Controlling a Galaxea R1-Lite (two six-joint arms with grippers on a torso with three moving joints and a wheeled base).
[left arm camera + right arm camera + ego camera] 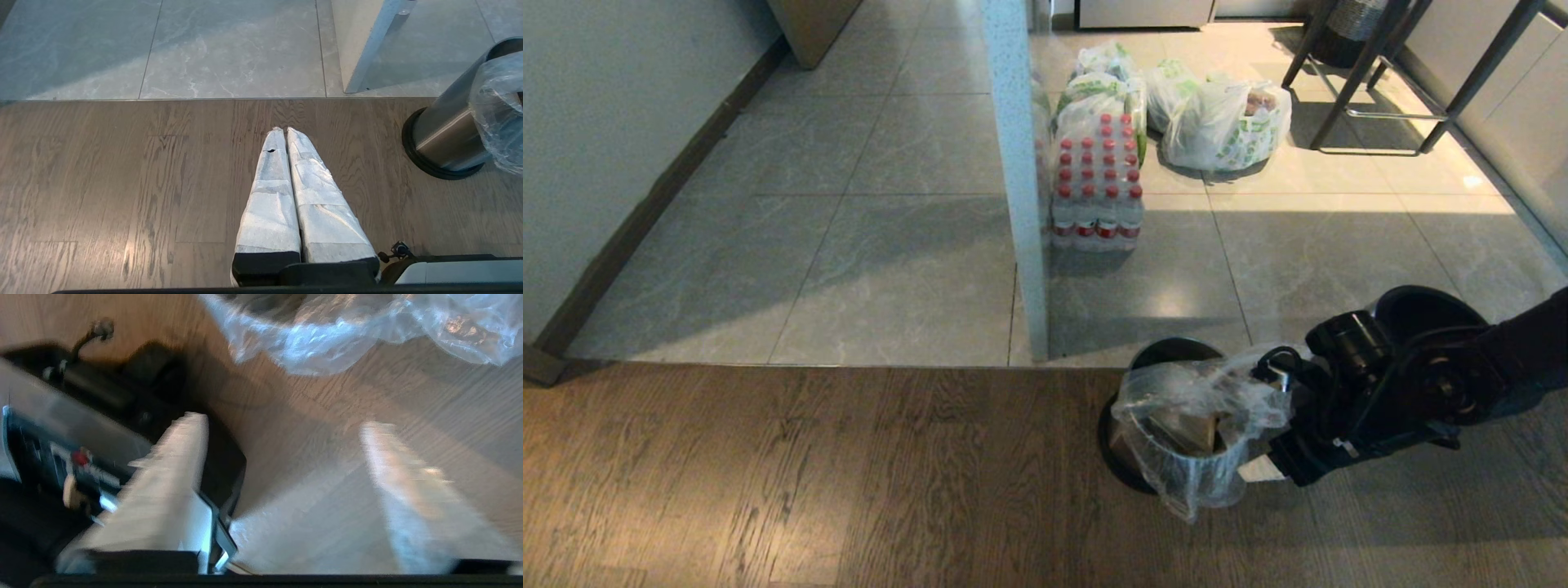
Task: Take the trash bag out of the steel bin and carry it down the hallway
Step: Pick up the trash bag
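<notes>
my right arm comes in from the right edge of the head view, bent and reaching low across the wood-plank floor [809, 482] toward the steel bin [1176, 469]. right gripper [282, 424] is just beside the bin's rim, jaws spread wide, holding nothing; bare wood between the two white padded fingers [179, 465]. wrist view is smeared, so i can't tell whether a fingertip touches plastic.

left gripper [284, 131] hangs low over the wood floor, well apart from the bin, pointing toward the tile edge. jaws pressed together, nothing between them.

the trash bag [1201, 412] is in the bin, clear film bunched and draped over the rim and down the near side, brown cardboard showing inside. bin stands upright on the wood floor, just short of the seam where the grey marbled tile [898, 269] begins, near a white wall end [1021, 180].

counts: two bins, one clear bag. on the tile beyond: one shrink-wrapped pack of red-capped bottles [1097, 192], and white grocery bags with green print [1225, 122], at least three. dark chair legs [1372, 73] far right.
</notes>
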